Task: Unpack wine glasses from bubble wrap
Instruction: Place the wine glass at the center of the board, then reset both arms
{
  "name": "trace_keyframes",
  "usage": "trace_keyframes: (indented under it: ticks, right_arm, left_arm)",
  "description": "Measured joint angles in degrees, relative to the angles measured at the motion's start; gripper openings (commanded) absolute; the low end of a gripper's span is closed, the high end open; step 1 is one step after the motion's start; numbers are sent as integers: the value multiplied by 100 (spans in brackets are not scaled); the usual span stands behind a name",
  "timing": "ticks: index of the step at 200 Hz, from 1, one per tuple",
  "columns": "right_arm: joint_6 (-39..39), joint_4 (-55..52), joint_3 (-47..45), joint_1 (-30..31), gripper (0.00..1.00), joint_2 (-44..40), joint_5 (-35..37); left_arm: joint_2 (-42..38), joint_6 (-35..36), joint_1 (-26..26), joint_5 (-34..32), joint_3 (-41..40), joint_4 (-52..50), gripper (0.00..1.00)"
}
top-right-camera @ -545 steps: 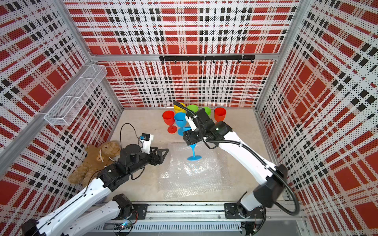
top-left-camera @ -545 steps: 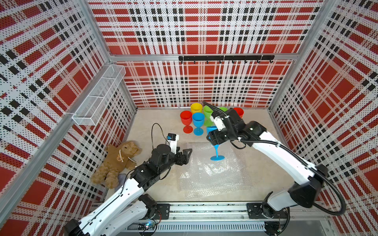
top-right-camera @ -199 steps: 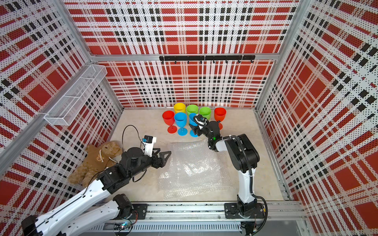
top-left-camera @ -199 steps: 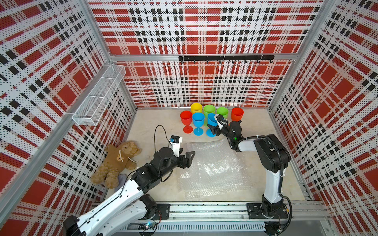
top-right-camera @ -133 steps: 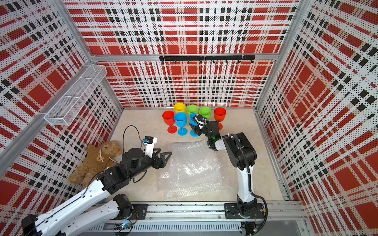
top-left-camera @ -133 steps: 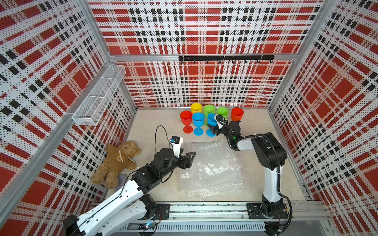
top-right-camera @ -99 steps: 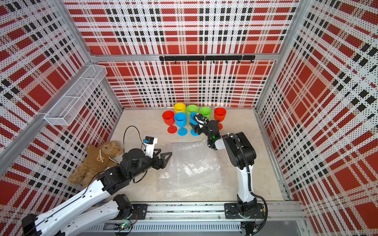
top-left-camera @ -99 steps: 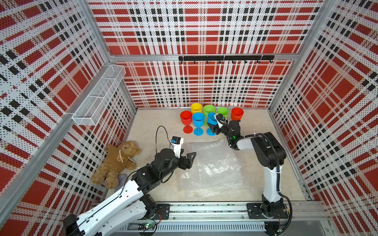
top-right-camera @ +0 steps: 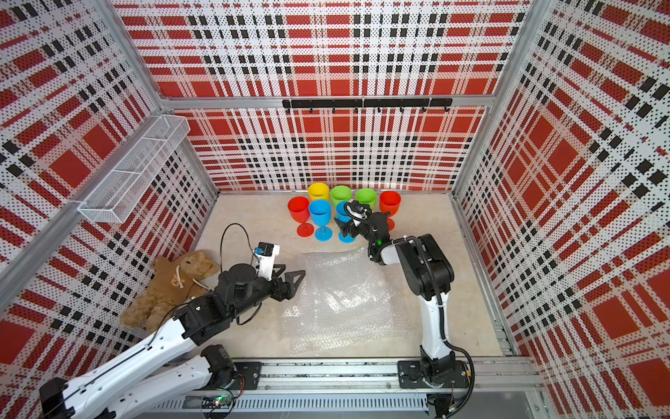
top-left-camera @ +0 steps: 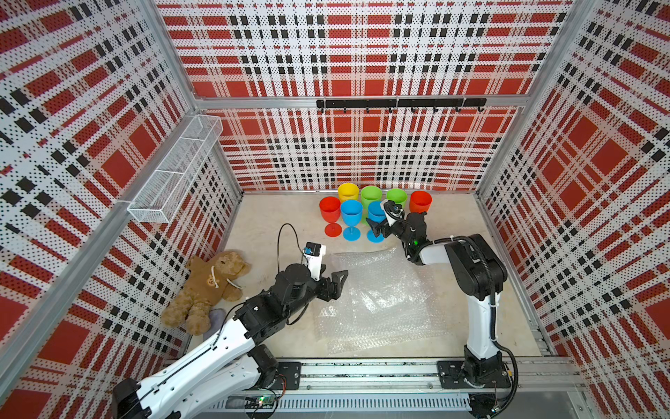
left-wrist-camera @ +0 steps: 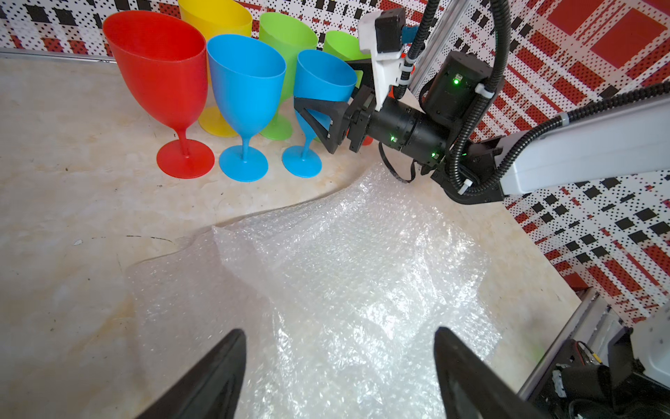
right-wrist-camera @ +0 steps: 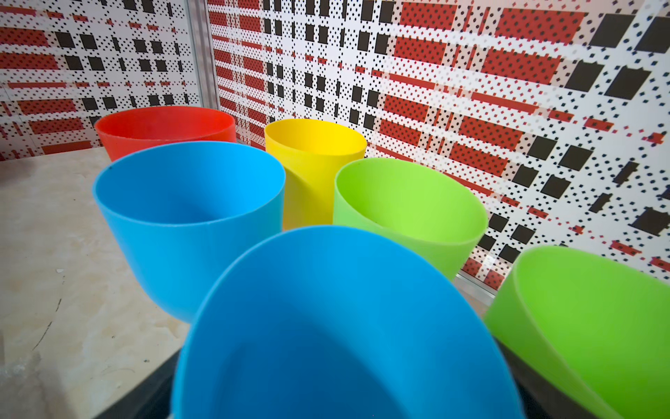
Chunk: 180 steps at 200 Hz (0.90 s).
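Several wine glasses stand upright in a cluster by the back wall: red (top-left-camera: pixel 330 212), yellow (top-left-camera: pixel 348 191), two green (top-left-camera: pixel 371 196) (top-left-camera: pixel 396 197), red (top-left-camera: pixel 420 201) and two blue (top-left-camera: pixel 351 214) (left-wrist-camera: pixel 324 78). My right gripper (top-left-camera: pixel 379 226) is open, its jaws wide on either side of the rightmost blue goblet's bowl (right-wrist-camera: pixel 337 308), which rests on its foot. A dark finger (right-wrist-camera: pixel 152 384) shows on each side of the bowl. The bubble wrap (top-left-camera: pixel 377 301) lies flat and loose on the table. My left gripper (left-wrist-camera: pixel 339 348) hovers open over the wrap's left edge, holding nothing.
A brown teddy bear (top-left-camera: pixel 210 286) lies at the left wall with a grey cloth (top-left-camera: pixel 217 319) beside it. A white wire basket (top-left-camera: pixel 174 174) hangs on the left wall and a black hook rail (top-left-camera: pixel 398 103) on the back wall. The goblets stand close together.
The right arm brought the blue goblet from above the wrap down beside the other goblets, and its jaws have since widened around the bowl. The left arm edged slightly toward the wrap.
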Motion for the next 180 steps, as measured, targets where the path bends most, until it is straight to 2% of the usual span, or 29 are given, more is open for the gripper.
trace_keyframes:
  ticks: [97, 145, 159, 180]
  right_arm:
    - [20, 85, -238, 0, 100, -155, 4]
    - [46, 70, -472, -9, 100, -999, -83]
    - [44, 13, -498, -15, 100, -1318, -131]
    - [94, -168, -520, -15, 100, -1895, -199]
  left_arm:
    - [13, 0, -2, -44, 0, 0, 83]
    - [-13, 0, -2, -98, 0, -2, 89]
    - [-46, 0, -2, -125, -2, -2, 100]
    - [-94, 0, -2, -127, 0, -13, 98]
